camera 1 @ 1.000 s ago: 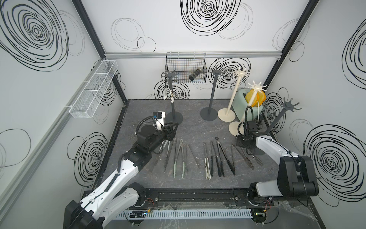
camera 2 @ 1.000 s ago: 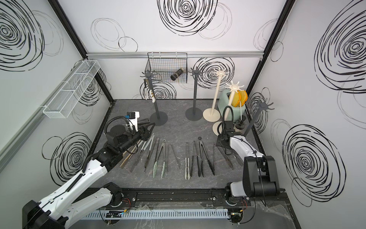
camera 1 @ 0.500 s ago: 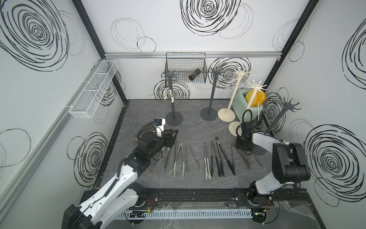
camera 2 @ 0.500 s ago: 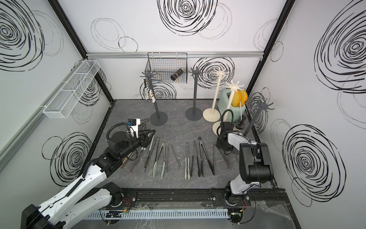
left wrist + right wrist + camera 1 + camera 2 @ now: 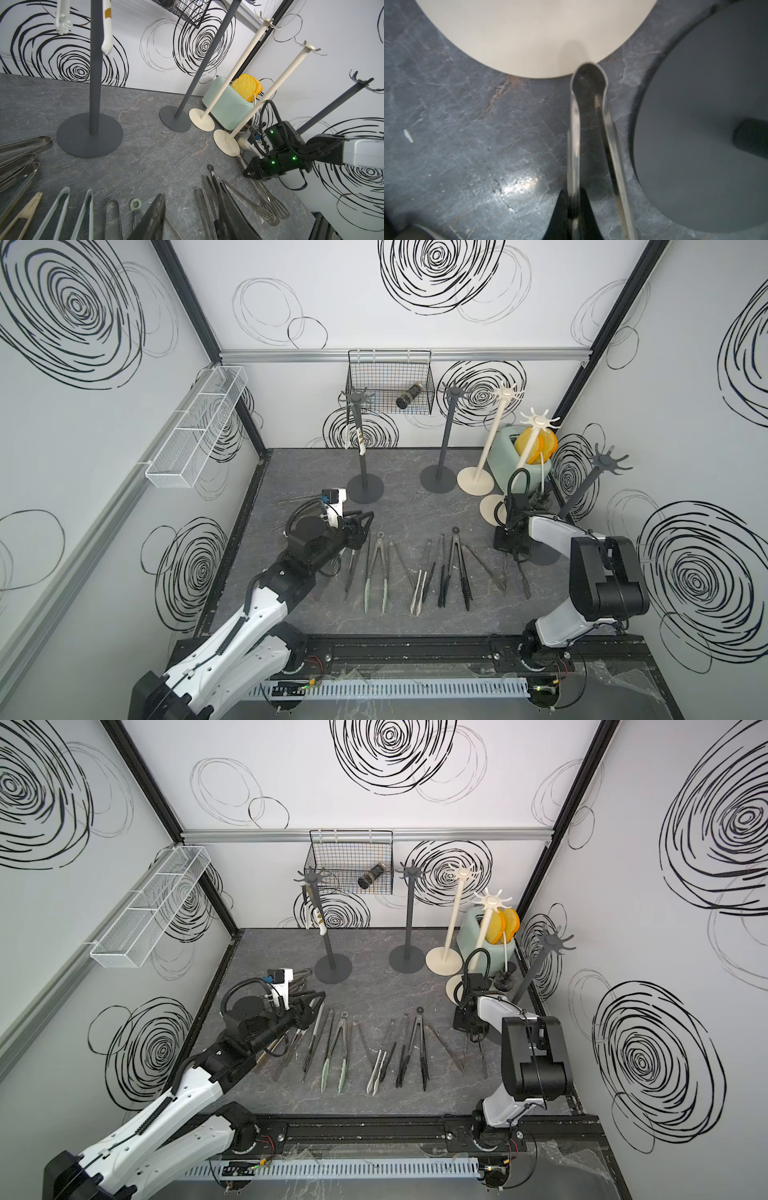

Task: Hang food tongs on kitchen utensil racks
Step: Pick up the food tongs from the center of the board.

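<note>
On the veined stone-look table, the dark grey rack base and cream rack base, matte flat discs, flank slim polished steel tongs; the right gripper pinches one springy arm, so lift slowly and straight lest it twist. The left gripper hovers, jaws apart, empty.

surface: grey marbled tabletop | on it: tongs in row, rack bases, toaster

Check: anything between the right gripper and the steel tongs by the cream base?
Nothing visible. The right gripper is shut on one arm of the steel tongs; the other arm lies outside the grip, beside the dark grey base.
</note>
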